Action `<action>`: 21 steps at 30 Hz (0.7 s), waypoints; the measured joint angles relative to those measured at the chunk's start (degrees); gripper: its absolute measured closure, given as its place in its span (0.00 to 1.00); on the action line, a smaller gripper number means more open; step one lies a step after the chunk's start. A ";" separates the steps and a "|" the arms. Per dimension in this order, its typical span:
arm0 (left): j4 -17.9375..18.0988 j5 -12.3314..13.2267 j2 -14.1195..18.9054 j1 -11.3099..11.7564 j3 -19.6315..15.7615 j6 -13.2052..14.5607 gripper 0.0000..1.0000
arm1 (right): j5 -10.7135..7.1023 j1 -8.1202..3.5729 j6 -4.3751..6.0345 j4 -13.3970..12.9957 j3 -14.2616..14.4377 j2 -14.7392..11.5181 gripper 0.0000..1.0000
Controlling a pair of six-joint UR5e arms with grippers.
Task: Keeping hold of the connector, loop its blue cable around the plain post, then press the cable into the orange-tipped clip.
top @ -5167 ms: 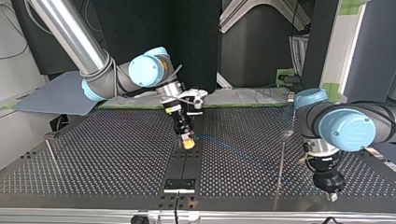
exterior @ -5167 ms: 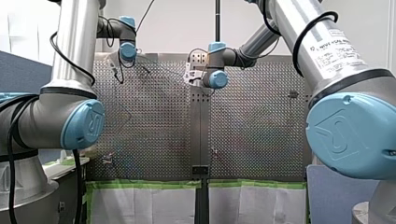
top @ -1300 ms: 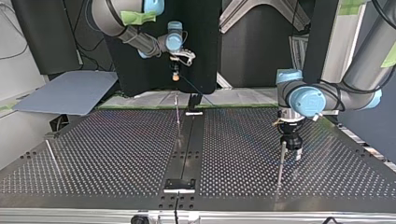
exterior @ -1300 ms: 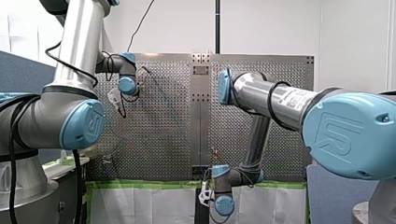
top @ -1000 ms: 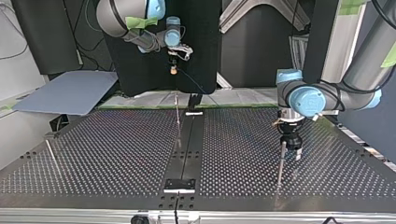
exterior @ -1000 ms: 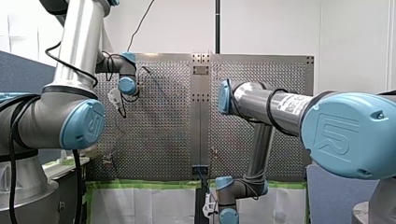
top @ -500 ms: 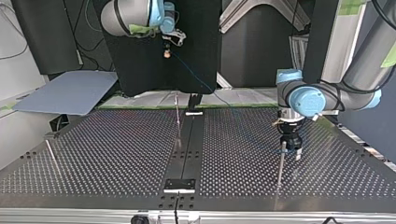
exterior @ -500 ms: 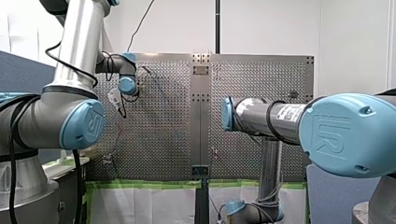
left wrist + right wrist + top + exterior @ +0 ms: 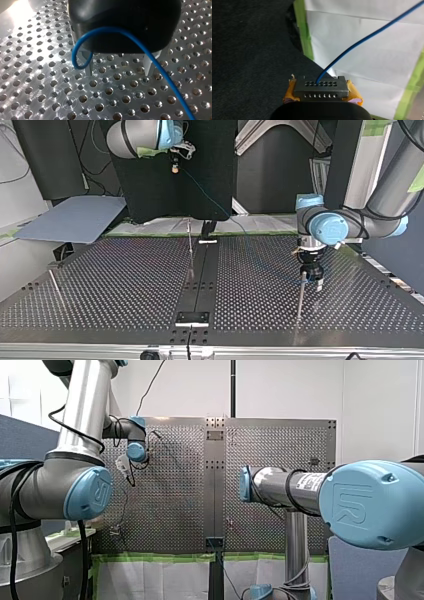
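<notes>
While the connector (image 9: 321,88) sits clamped in our right hand (image 9: 174,168), raised beyond the counter's (image 9: 125,285) far edge in the top view, its blue cable (image 9: 367,37) slopes down to our left hand (image 9: 118,67), standing open by the post (image 9: 300,300). Looping appears underway; next, swing the connector round that post.

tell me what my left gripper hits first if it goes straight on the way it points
The table, close ahead of the open left gripper. Nothing lies between its tips; the cable crosses alongside, though its depth is unclear.
</notes>
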 joint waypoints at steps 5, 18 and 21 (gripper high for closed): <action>0.00 -0.01 -0.02 0.04 0.00 0.00 0.00 | -0.08 0.60 -0.05 -2.18 2.84 -2.35 1.00; 0.00 -0.04 -0.03 0.25 0.02 0.00 0.00 | 0.37 1.53 -0.08 -0.92 9.92 -9.55 1.00; 0.00 0.01 0.00 0.26 0.02 -0.05 0.00 | 0.24 1.60 -0.11 0.14 11.39 -11.20 1.00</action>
